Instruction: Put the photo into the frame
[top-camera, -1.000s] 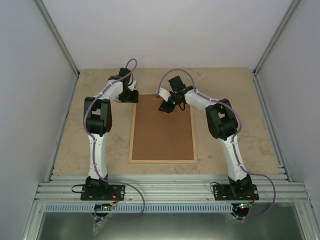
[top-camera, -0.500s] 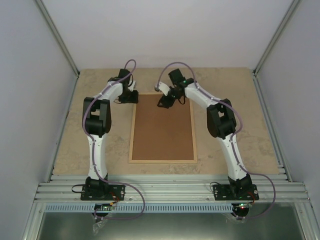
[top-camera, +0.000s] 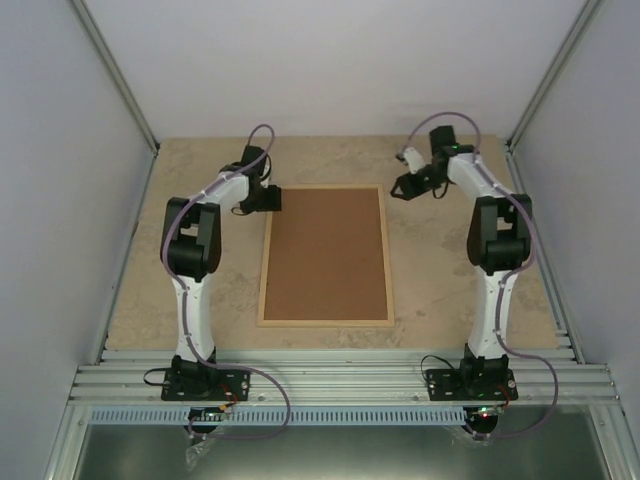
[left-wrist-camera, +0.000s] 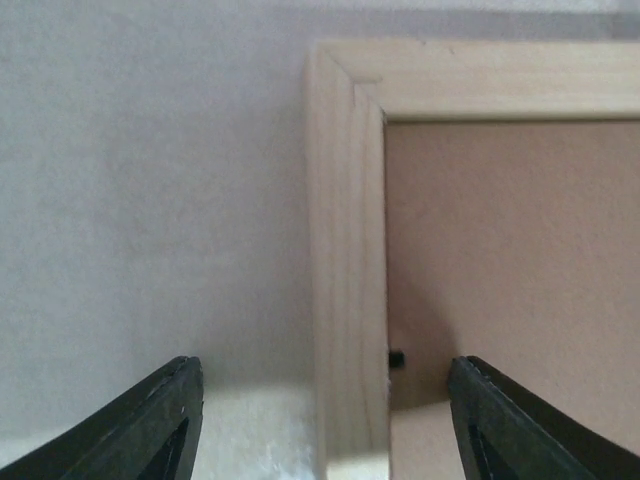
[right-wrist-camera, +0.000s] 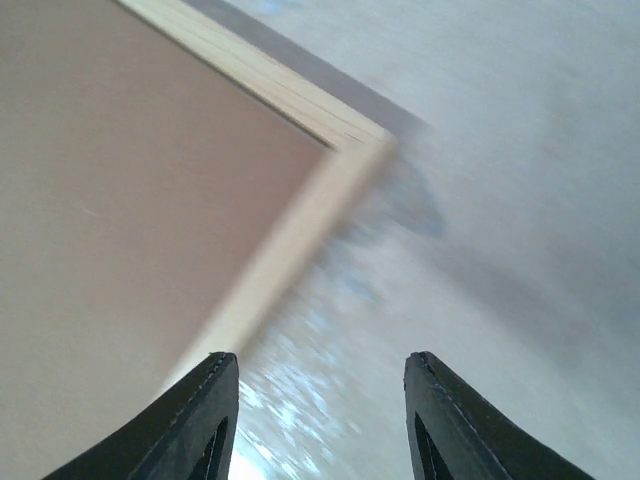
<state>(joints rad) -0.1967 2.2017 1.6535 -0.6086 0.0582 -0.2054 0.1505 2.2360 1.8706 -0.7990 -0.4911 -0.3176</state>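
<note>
Frame lies flat on the bench, backing side up; both pairs of jaws are spread, pinching nothing.
The thin, pale-wood rectangular frame (top-camera: 264, 270) sits on the mottled beige stone-look bench (top-camera: 450, 290), filled by a matte brown backing board (top-camera: 325, 255). Left jaws straddle its grainy left rail near the mitred far corner, black fingers (left-wrist-camera: 150, 425) clear of the wood. Right jaws hang over bare bench, with the other far corner ahead and to their left; that view is blurred.
</note>
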